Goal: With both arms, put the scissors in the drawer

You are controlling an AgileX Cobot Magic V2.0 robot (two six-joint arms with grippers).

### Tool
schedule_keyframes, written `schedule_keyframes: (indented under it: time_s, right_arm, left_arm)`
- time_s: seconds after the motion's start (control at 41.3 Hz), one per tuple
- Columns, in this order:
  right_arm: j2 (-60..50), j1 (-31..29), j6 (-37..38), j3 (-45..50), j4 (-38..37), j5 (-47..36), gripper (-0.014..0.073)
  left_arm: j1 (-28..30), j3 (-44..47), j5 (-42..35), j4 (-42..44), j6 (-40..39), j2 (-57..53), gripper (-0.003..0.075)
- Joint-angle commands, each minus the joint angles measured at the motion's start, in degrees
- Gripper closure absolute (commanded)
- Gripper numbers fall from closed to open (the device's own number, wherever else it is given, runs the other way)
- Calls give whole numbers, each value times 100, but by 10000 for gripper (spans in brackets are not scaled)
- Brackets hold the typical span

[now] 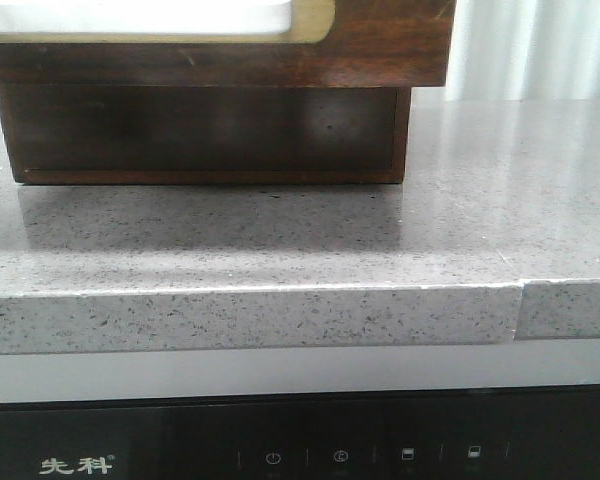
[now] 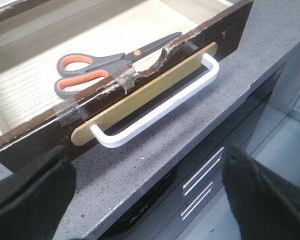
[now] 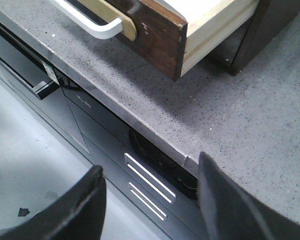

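Scissors [image 2: 110, 65] blade tips behind drawer [image 2: 155, 85] front

The small grey-handled, orange-lined scissors [image 2: 107, 65] lie inside the pulled-out dark brown wooden drawer [image 2: 140, 92], just behind its front panel. The drawer juts over the grey speckled stone table [image 1: 280, 240], with the black appliance panel [image 1: 300, 440] below the table's near edge.

Front view sits low, close under the drawer [image 1: 210, 130]; both wrist views overlook its handle [image 2: 160, 105]
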Motion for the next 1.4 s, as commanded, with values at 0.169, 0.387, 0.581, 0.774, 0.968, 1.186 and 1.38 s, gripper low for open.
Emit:
schedule_keyframes:
  time_s: [0.169, 0.387, 0.581, 0.774, 0.968, 1.186, 1.38]
  right_arm:
    - [-45, -42, 1, -96, -39, -799, 159]
    - [-45, -42, -6, -96, -45, -950, 159]
    - [-45, -42, -43, -96, -51, -950, 162]
    - [-45, -42, -47, -96, -51, -950, 323]
    - [-45, -42, -47, -96, -51, -950, 555]
    - [-45, -42, -47, -96, -51, -950, 662]
    - [-45, -42, -47, -96, -51, -980, 661]
  left_arm:
    - [-36, -194, -423, -10, -41, 62, 134]
    - [-36, -194, -423, -10, -41, 62, 140]
    - [-36, -194, -423, -10, -41, 62, 269]
    - [-36, -194, -423, -10, -41, 62, 485]
    - [-36, -194, -423, -10, -41, 62, 666]
    - [-36, -194, -423, -10, -41, 62, 741]
    - [-36, -194, -423, -10, -41, 62, 741]
